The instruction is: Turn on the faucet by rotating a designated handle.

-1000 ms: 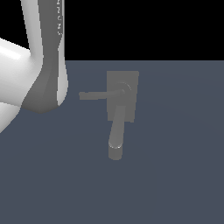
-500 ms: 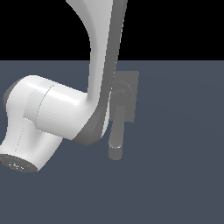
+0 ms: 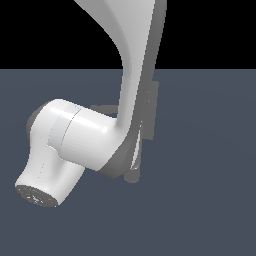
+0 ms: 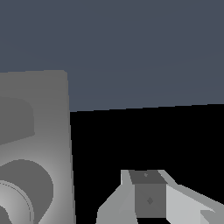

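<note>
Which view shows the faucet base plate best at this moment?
The wrist view: the base plate fills a large part of it, with one edge and corner clear. In the exterior view, the arm covers most of the faucet; only a narrow strip of plate shows.

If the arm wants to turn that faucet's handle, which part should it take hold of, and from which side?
Probably the free end of the handle, the thin bar poking out toward the exterior view's left from behind the arm. Far from the hub, a push there should turn it most easily. Coming from above with fingers straddling the bar suits its slim shape. Most of the faucet is hidden now.
</note>
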`<state>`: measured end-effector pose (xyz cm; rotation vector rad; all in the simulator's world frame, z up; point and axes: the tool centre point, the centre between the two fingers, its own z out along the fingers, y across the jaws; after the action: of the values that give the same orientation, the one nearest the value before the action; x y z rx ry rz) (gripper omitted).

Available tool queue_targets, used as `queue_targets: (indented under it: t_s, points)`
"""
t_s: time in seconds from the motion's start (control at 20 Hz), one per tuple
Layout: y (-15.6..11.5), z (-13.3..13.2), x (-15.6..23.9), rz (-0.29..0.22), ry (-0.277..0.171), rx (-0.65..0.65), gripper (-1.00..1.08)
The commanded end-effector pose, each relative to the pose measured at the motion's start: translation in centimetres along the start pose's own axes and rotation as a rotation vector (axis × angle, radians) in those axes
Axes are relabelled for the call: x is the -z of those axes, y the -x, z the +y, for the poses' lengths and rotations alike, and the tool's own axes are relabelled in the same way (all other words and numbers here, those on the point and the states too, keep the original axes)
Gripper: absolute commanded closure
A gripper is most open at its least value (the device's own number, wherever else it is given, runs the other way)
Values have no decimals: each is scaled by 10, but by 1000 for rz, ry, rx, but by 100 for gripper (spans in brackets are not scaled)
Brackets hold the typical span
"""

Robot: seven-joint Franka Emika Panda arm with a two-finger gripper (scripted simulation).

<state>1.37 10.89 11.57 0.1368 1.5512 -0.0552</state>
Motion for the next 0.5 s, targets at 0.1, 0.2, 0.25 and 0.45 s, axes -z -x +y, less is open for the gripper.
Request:
queue_targets:
  t_s: [0.1,0.2,0.25,0.45]
  points:
    - [1,-2,-1,2,-1,15,108]
    - [1,-6,-2,6,-5,34,108]
    - [1,-8,-2,8,-7,43,108]
    - [1,-13,-3,13,-12,63,108]
